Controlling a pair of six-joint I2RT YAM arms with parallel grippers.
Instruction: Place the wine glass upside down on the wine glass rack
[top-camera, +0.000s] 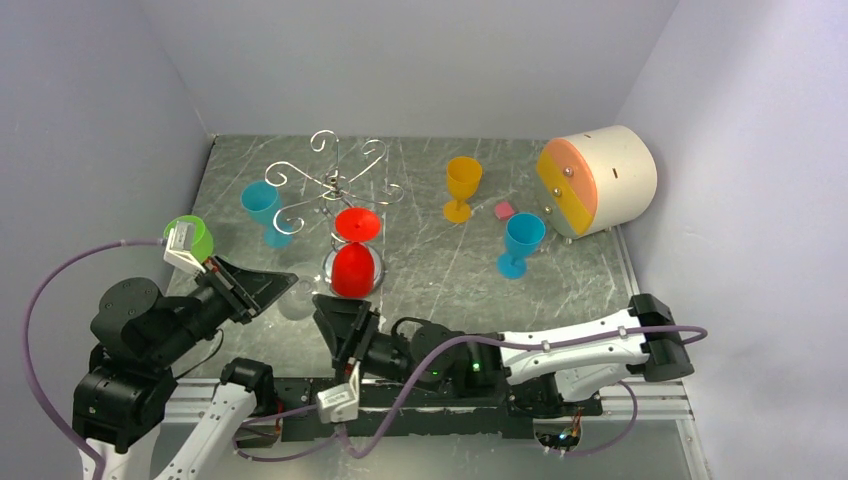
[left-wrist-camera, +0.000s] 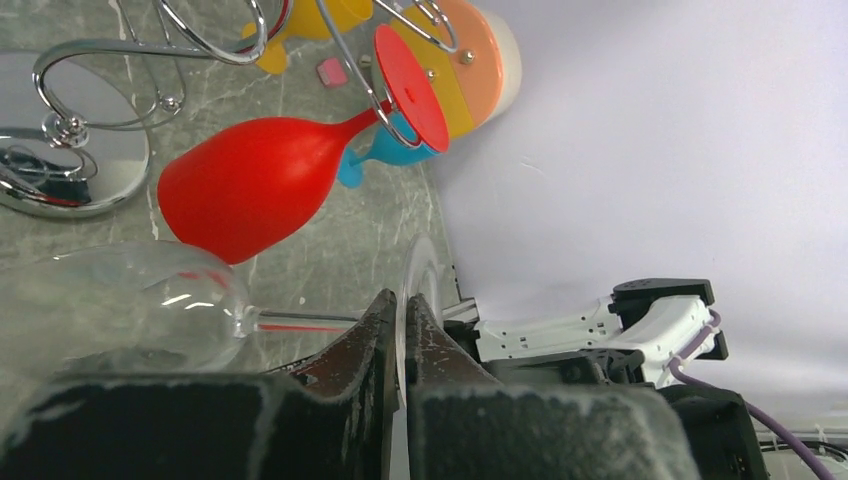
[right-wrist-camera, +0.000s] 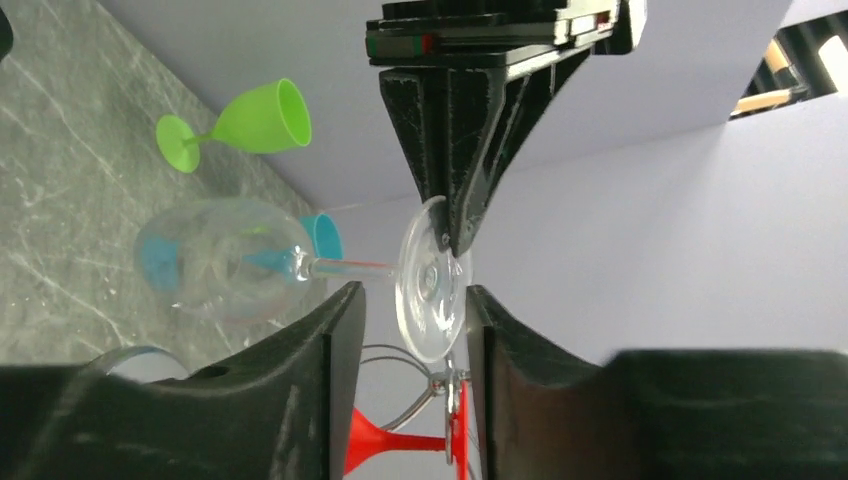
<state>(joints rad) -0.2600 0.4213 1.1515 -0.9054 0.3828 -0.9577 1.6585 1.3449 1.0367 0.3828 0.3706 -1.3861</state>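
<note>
The clear wine glass (top-camera: 296, 300) is upside down in the air, its bowl (left-wrist-camera: 130, 310) away from the foot. My left gripper (left-wrist-camera: 402, 300) is shut on the rim of its round foot (right-wrist-camera: 430, 290); it also shows in the top view (top-camera: 283, 284). My right gripper (right-wrist-camera: 412, 296) is open, one finger on each side of that foot, not touching; it also shows in the top view (top-camera: 338, 318). The silver wine glass rack (top-camera: 335, 185) stands behind, with a red glass (top-camera: 352, 265) hanging upside down over its shiny round base (left-wrist-camera: 60, 130).
A blue glass (top-camera: 262, 207) and a green glass (top-camera: 190, 238) stand left of the rack. A yellow glass (top-camera: 462, 185), a small pink object (top-camera: 504, 210), another blue glass (top-camera: 522, 242) and a round drawer unit (top-camera: 598, 180) are on the right.
</note>
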